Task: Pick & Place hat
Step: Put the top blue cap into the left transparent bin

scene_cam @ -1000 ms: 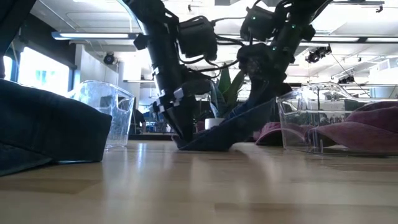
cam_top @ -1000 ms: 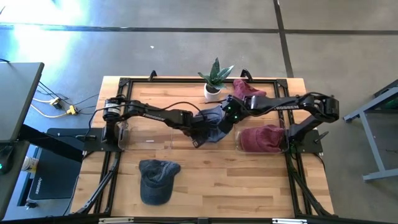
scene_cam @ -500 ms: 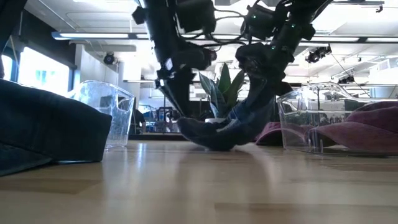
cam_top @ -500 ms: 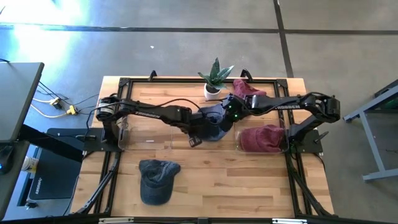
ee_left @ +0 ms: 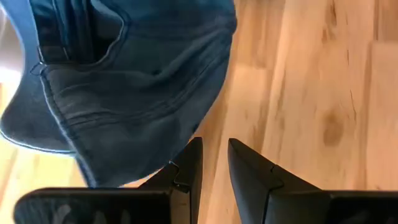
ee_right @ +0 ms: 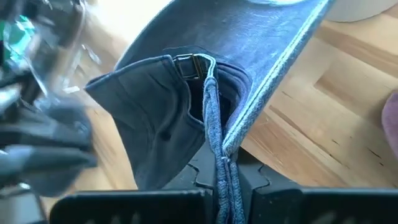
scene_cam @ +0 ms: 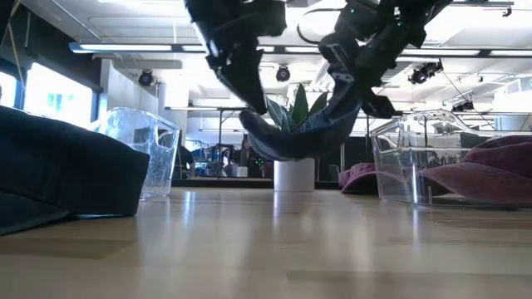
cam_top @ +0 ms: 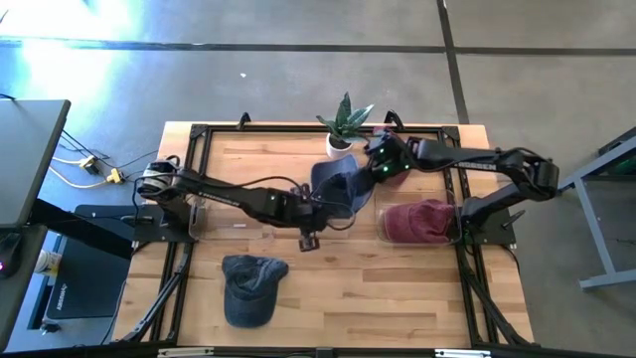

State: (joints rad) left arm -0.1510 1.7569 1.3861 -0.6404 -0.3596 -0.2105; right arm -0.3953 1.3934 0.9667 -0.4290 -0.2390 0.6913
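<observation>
A blue hat (cam_top: 339, 185) hangs in the air near the middle of the table, held by my right gripper alone. It sags in the low view (scene_cam: 295, 139). My left gripper (cam_top: 321, 203) is at its left end and shows in its wrist view (ee_left: 214, 149) with a narrow gap between the fingers. My right gripper (cam_top: 368, 181) is shut on the hat's right end (ee_right: 221, 177). A second blue hat (cam_top: 250, 288) lies crown up near the front left. My left gripper is empty beside the hat, slanting down from the table's left. In the wrist view the cloth (ee_left: 163, 163) runs under one finger (ee_left: 188, 167) and bare wood shows in the gap. My right gripper pinches the hat's narrow back strap (ee_right: 219, 148), just below the metal buckle (ee_right: 194, 63), between its two fingers. The fingers slant down from the table's right. The hat hangs clear of the table, opening toward the wrist camera, with the strap drawn straight.
A clear bin (cam_top: 231, 215) stands at the left. Another clear bin (cam_top: 382, 231) at the right holds a maroon hat (cam_top: 417, 221). A second maroon hat (cam_top: 396, 145) and a potted plant (cam_top: 343, 124) sit by the far edge. Bare wood lies at the front right.
Both grippers have risen, and the right one has drawn slightly toward the far edge. My left wrist has rolled. The blue hat stretched down to the table at its left end; it is now lifted clear and hangs from the right gripper.
</observation>
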